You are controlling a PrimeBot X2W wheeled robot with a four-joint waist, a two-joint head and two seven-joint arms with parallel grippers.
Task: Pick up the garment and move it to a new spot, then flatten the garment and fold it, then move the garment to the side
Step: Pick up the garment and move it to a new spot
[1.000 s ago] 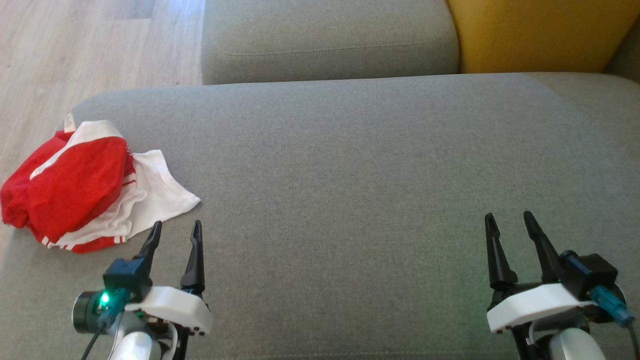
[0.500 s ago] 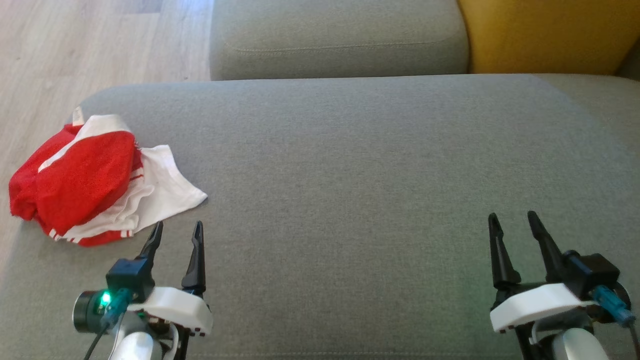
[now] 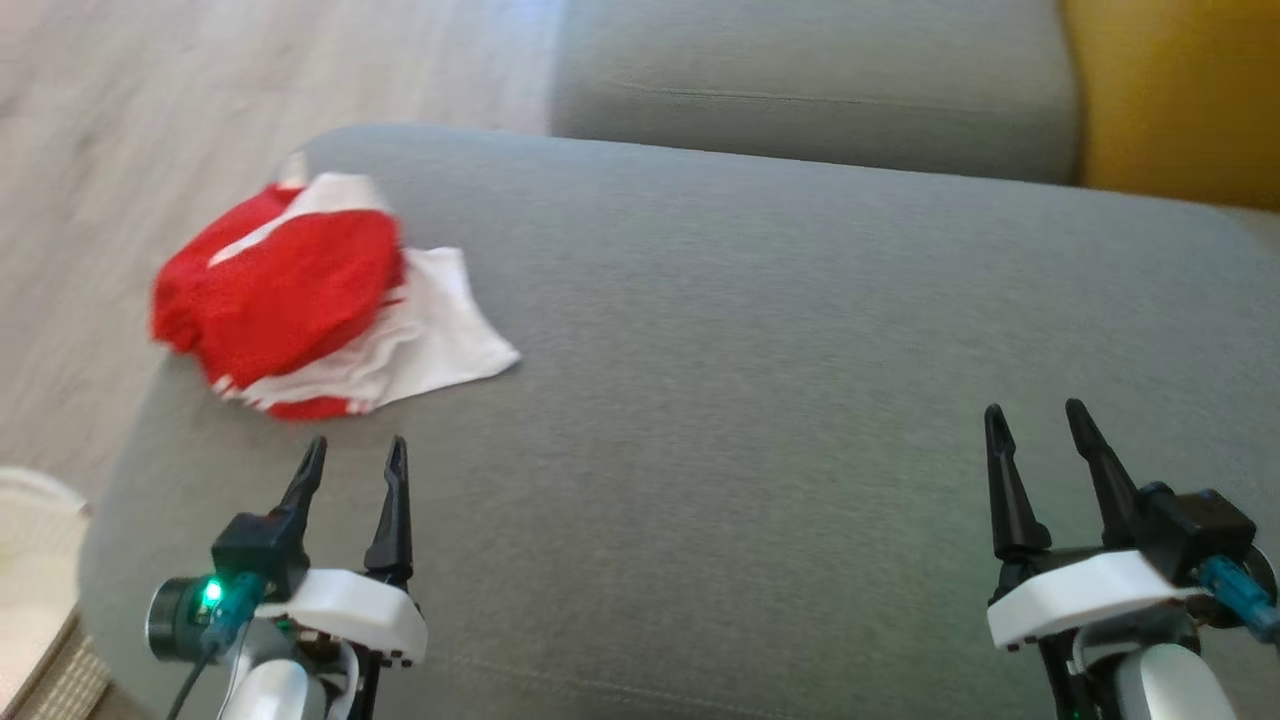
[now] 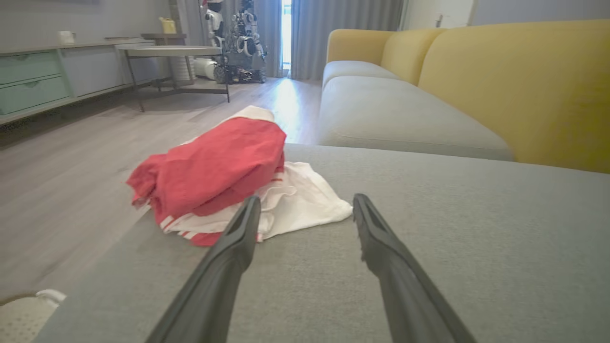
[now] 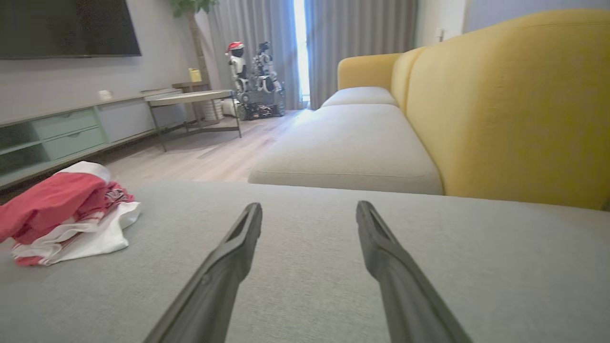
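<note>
The garment is a crumpled red-and-white heap by the left edge of the grey seat cushion, just ahead of the left gripper. The right gripper is well off to the side, and both have their fingers spread and empty. I'd bring the left one in low and pinch the thick red mound, not the thin white flap, though the head view's blurry so the layering is a guess.

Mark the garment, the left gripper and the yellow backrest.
garment [image 3: 290, 300]: head view, on its red top fold.
left gripper [image 3: 357, 443]: head view, midway between its fingertips.
yellow backrest [image 5: 500, 105]: right wrist view, on its front face.
</note>
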